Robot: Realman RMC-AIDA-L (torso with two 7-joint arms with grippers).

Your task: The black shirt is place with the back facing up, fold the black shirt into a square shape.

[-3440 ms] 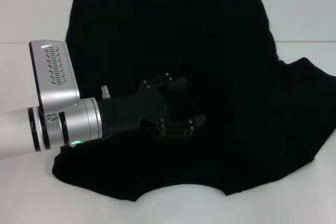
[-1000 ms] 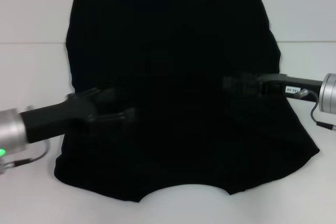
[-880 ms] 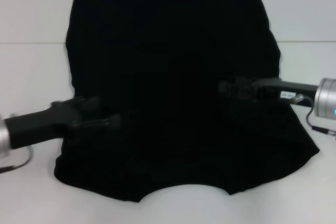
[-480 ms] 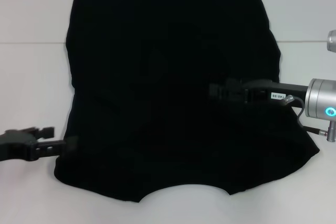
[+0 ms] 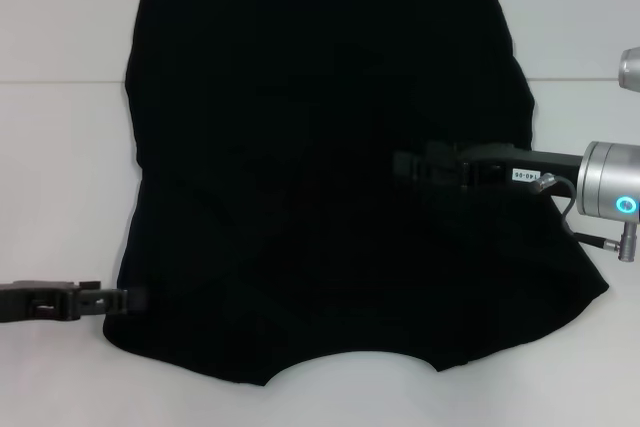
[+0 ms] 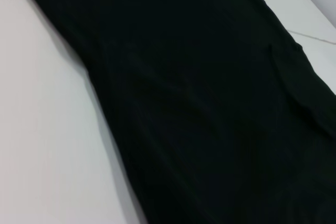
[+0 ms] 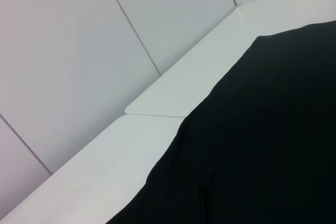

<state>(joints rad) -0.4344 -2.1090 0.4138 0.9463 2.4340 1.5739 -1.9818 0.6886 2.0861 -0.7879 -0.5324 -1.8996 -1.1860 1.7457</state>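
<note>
The black shirt (image 5: 320, 147) lies flat on the white table, its curved neckline at the near edge and both sleeves folded in over the body. My left gripper (image 5: 125, 300) sits low at the shirt's near left corner, right at the cloth's edge, with its arm reaching in from the left. My right gripper (image 5: 405, 164) hovers over the right half of the shirt, its arm coming in from the right. The left wrist view shows the shirt (image 6: 210, 103) beside bare table. In the right wrist view a strip of bare table lies between the shirt (image 7: 262, 145) and the table's far edge.
White table (image 5: 60, 167) shows on both sides of the shirt and in a narrow strip in front of the neckline. A pale panelled wall (image 7: 79, 51) rises behind the table's far edge.
The left arm has pulled back off the shirt, leftward and toward the near edge. The right gripper has crept further left over the cloth. The right sleeve, spread out earlier, now lies folded in.
</note>
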